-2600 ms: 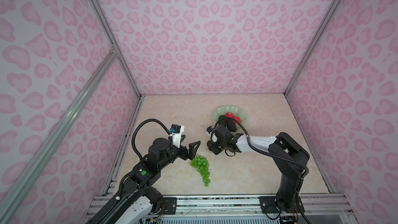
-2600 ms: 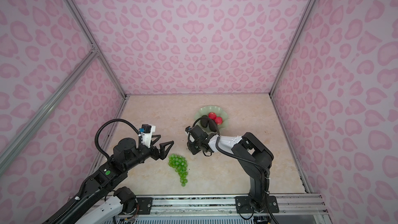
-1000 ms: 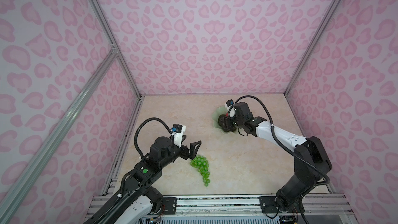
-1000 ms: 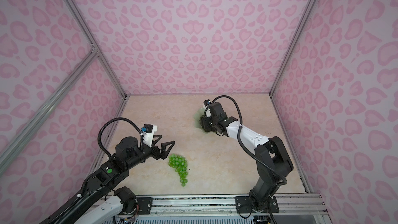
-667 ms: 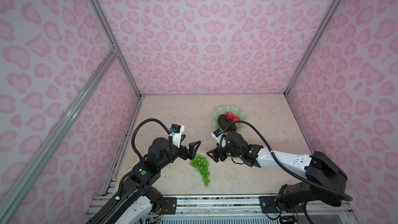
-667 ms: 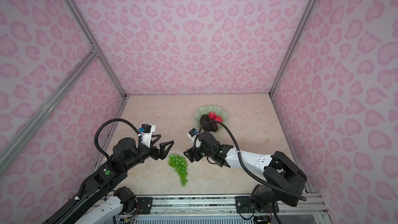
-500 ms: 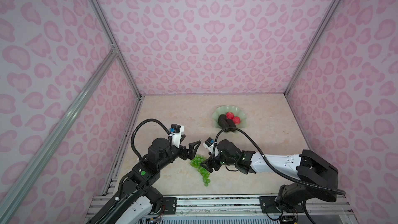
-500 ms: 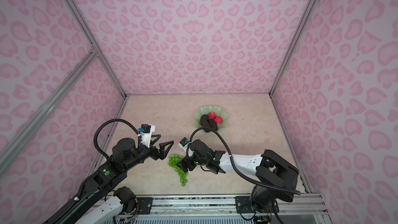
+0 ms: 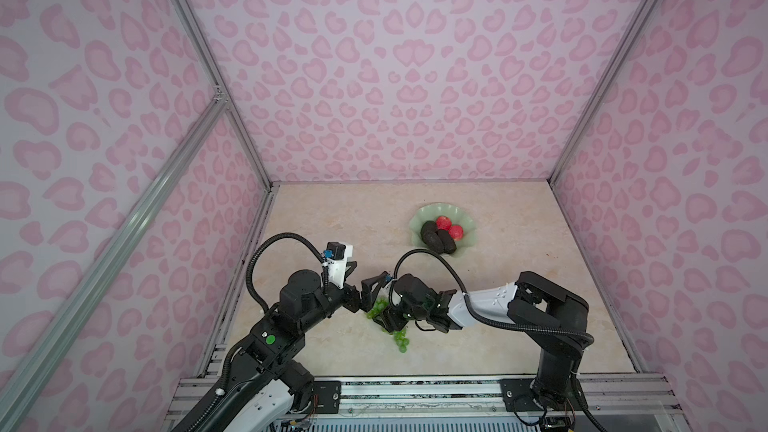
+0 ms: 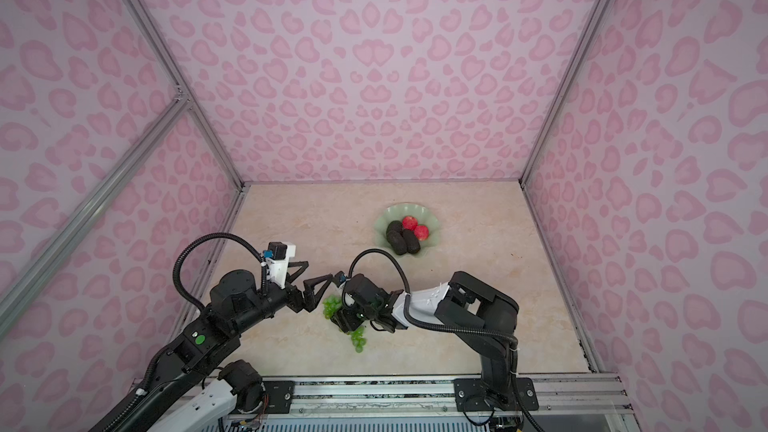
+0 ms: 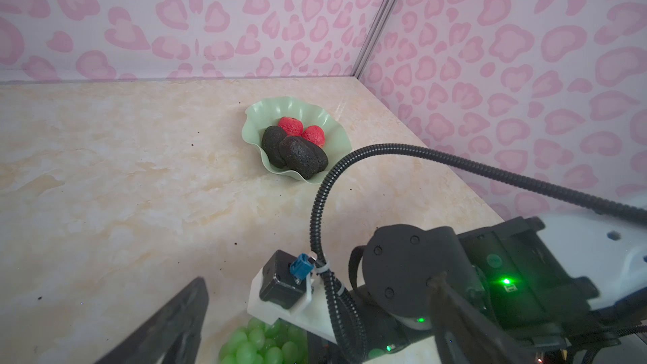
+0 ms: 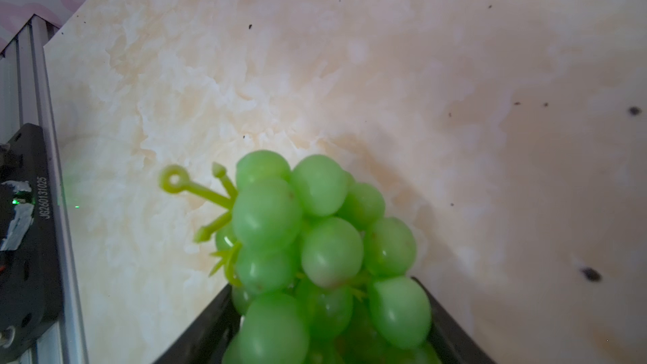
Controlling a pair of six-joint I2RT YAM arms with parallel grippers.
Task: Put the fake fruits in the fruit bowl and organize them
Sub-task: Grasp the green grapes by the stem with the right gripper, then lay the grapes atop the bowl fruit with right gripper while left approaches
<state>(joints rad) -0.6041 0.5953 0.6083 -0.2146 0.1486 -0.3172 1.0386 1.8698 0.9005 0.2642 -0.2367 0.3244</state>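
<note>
Nearest the front rail point(image 9: 415, 386), the bunch of green grapes point(image 9: 401, 338) was seen against the marbled tabletop point(image 9: 332, 222), outside the fruit bowl; its narrow end trailed toward the rail. The right gripper point(image 12: 322, 285) was set down over the middle of the bunch. In the right wrist view both black fingers point(image 12: 213, 327) stood against opposite sides of the grapes, which filled the gap between them; the jaws were still closing on the bunch. Whether the bunch was raised clear of the tabletop could not be told. The looped green stem point(image 12: 175, 180) projected free from the broad end of the bunch.

Just beside it, on the left of both top views, the left gripper point(image 10: 319, 270) hung above the tabletop; its jaws were spread wide with nothing between them. Its fingertips were close to the right arm's wrist camera point(image 11: 283, 281); no part of it touched the grapes.

Farther back, well apart from both grippers, the fruit bowl point(image 9: 419, 218) stood on the tabletop, right of centre; it was pale green with a wavy rim. It held three dark avocados point(image 10: 410, 241) packed together on its nearer side. Two red fruits point(image 10: 409, 223) sat side by side on its farther side, against the avocados.

Beyond the bowl, pink patterned walls point(image 9: 395, 76) enclosed the tabletop.
</note>
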